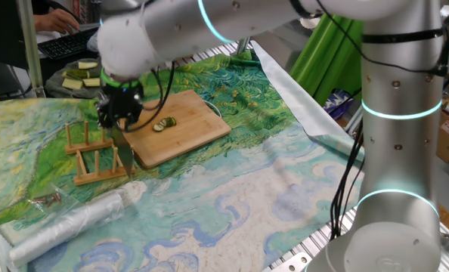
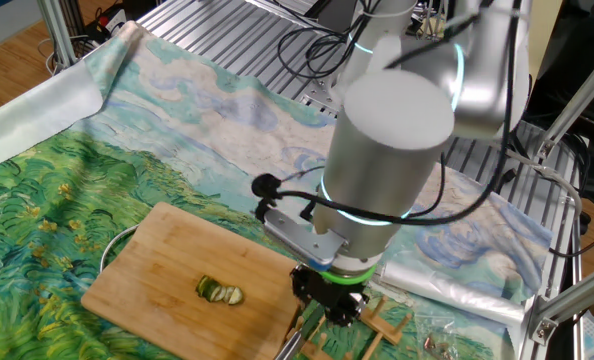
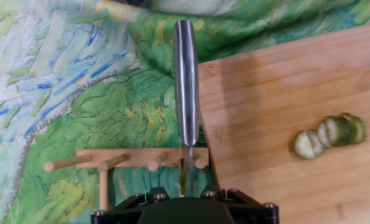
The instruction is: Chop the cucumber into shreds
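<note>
The cucumber [image 1: 164,123] lies as a few thin round slices, dark-skinned with pale green flesh, overlapping near the middle of the wooden cutting board [image 1: 190,109]. My gripper [image 1: 120,119] is open around a steel knife [image 1: 124,155], blade pointing down, at the board's left end, apart from the slices. In the hand view the knife [image 3: 186,87] runs straight ahead from the gripper [image 3: 185,196], along the board's edge [image 3: 284,81], and the slices [image 3: 329,132] lie off to the right. The other fixed view shows the slices [image 2: 220,292] left of the gripper [image 2: 327,292].
A wooden peg rack [image 1: 96,155] stands just left of the board, under the knife. A rolled clear plastic sheet [image 1: 73,219] lies near the front. A grey cloth with pale yellow-green chunks [image 1: 81,75] sits at the back left. A painted cloth [image 1: 270,189] covers the table.
</note>
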`<move>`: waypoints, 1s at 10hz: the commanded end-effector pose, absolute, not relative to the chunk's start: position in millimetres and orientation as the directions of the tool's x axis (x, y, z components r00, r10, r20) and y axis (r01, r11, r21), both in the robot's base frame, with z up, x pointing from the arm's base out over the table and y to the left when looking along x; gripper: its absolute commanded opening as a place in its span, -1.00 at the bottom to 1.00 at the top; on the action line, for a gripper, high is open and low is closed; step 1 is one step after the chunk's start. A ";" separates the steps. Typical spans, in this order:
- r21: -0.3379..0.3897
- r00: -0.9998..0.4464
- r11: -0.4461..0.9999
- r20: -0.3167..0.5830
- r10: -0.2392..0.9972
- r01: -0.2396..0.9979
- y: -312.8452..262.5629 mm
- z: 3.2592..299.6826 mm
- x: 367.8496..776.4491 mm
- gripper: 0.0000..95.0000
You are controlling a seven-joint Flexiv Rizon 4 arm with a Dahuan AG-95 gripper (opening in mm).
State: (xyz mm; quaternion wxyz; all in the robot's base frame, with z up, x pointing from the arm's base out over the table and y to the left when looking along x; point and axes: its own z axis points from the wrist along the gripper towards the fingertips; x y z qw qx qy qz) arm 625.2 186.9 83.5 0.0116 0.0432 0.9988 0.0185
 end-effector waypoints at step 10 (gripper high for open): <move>0.046 -0.995 0.994 -0.007 -0.097 -0.097 98.4 104.9 632.9 -0.60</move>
